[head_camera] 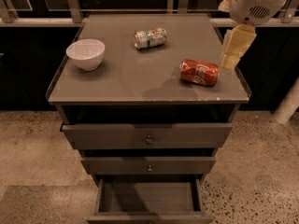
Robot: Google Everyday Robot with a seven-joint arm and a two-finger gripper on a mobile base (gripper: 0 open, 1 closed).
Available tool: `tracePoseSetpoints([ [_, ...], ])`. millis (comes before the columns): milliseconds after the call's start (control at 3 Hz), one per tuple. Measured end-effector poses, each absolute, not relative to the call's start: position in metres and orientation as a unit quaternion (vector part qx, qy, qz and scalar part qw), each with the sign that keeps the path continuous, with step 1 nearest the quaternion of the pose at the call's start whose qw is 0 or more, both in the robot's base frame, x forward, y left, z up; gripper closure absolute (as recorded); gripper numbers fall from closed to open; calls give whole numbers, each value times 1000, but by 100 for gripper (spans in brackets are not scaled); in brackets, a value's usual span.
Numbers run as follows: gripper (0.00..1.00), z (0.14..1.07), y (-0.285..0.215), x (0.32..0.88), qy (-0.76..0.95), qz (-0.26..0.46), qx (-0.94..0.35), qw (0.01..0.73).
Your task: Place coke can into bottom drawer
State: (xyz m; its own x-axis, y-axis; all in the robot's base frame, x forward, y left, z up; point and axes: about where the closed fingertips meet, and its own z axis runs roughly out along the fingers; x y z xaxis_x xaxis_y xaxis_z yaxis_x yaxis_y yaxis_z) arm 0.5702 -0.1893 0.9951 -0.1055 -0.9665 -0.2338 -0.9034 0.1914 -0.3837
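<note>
The red coke can [199, 72] lies on its side on the cabinet top [121, 78], near the right front edge. The bottom drawer [148, 197] is pulled out and its inside looks empty. My gripper [233, 50] hangs from the white arm at the top right, just right of and slightly above the coke can, not touching it.
A white bowl [86, 54] stands at the left of the cabinet top. A green-and-white can [150, 38] lies on its side at the back middle. Two knobbed drawers [147, 135] above the bottom one stick out a little. A railing runs behind the cabinet.
</note>
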Motion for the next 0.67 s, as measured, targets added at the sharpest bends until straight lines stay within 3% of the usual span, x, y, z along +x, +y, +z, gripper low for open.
tracePoseSetpoints([
  [667,0,960,-209,599,772,-39,-598,212],
])
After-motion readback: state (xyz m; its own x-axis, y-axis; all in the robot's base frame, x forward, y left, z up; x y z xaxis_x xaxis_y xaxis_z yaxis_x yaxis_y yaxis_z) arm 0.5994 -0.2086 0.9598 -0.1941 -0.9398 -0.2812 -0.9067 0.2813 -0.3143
